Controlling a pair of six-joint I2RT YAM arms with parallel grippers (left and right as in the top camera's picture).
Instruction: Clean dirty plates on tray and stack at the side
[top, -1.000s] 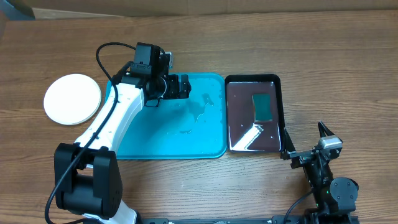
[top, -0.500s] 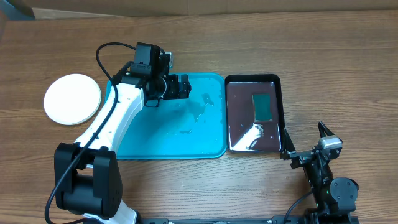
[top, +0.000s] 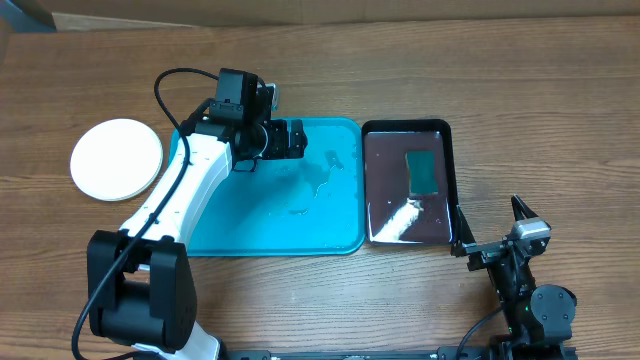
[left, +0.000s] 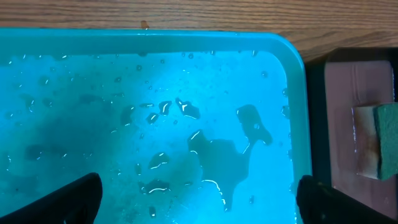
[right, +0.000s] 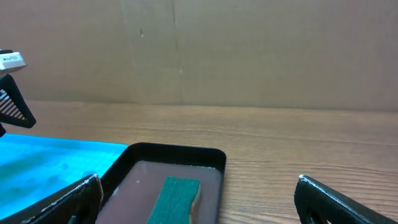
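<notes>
The turquoise tray (top: 300, 215) lies mid-table, wet with puddles and holding no plates; it also shows in the left wrist view (left: 74, 81). A white plate (top: 116, 159) lies on the wood tabletop left of the tray; whether other plates lie under it I cannot tell. My left gripper (top: 297, 139) is open and empty above the tray's far part, its fingertips wide apart in the left wrist view (left: 199, 199). My right gripper (top: 490, 225) is open and empty near the table's front right, facing the black tray (right: 161, 180).
A glossy black tray (top: 407, 183) with water and a green sponge (top: 423, 172) stands right of the turquoise tray; the sponge also shows in the right wrist view (right: 176, 198). A cardboard wall stands at the table's back.
</notes>
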